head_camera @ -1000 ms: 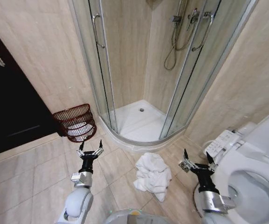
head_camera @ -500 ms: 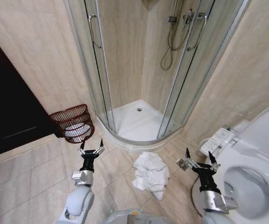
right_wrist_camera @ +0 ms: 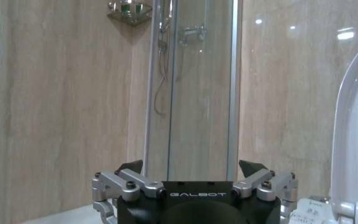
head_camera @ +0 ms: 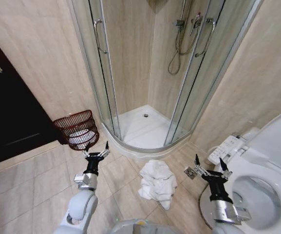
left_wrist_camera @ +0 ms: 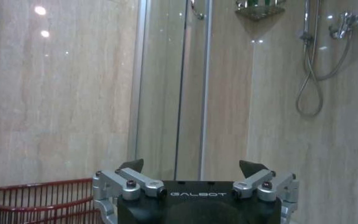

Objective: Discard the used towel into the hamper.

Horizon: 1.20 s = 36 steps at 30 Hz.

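The white towel (head_camera: 157,183) lies crumpled on the floor tiles (head_camera: 28,190) in front of the shower cubicle (head_camera: 145,78), at about six o'clock from its curved sill, touching neither gripper. The hamper (head_camera: 77,129), a dark reddish-brown wire basket, stands against the wall at roughly ten o'clock from the towel, just beside the cubicle's glass door and next to the dark doorway (head_camera: 9,122); something pale lies inside it.

The left gripper (head_camera: 96,152) hangs over the tiles at about five o'clock from the hamper, close to its base, fingers spread wide with nothing between them. The right gripper (head_camera: 210,168) is at three o'clock from the towel, beside the toilet (head_camera: 257,190), likewise spread wide and holding nothing (the floor drain sits just by it).

Against the head view of a second ago, the whole scene has slid: the hamper and the shower tray sit slightly lower in the picture and the toilet reaches farther in from the right, so the camera has moved. The left gripper now stands nearer the hamper than it did. The towel keeps its place before the sill, and both grippers are as wide open as before
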Available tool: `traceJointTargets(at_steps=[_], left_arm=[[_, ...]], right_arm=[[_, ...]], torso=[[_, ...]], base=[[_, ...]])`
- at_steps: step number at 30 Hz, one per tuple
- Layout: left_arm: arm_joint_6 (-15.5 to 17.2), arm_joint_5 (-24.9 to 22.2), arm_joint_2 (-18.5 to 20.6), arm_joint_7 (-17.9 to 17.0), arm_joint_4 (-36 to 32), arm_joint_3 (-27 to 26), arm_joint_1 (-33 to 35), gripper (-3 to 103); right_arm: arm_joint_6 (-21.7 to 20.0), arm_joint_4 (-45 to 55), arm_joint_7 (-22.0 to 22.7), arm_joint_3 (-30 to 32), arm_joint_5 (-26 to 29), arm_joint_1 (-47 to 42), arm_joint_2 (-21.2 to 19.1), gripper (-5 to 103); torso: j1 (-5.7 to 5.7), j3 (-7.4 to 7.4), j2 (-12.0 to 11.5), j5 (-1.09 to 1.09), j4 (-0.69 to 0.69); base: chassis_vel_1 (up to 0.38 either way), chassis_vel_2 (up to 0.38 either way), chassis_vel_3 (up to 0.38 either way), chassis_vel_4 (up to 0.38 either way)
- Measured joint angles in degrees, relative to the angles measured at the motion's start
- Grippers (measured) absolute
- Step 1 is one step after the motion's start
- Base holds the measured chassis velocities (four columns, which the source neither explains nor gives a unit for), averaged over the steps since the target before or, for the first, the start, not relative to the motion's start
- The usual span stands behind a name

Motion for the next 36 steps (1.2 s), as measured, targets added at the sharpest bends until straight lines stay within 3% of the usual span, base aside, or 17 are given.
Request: traceJointTargets(at_steps=[36], left_arm=[[0.05, 0.94, 0.35, -0.19, -1.44, 2.10, 1.01, 100]], right_arm=[[1.07, -0.76, -2.23, 0.17, -1.54, -0.10, 0.00, 100]], torso=[[3.53, 5.32, 8.85, 0.00, 0.00]], base=[[0.000, 0.000, 0.000, 0.000]])
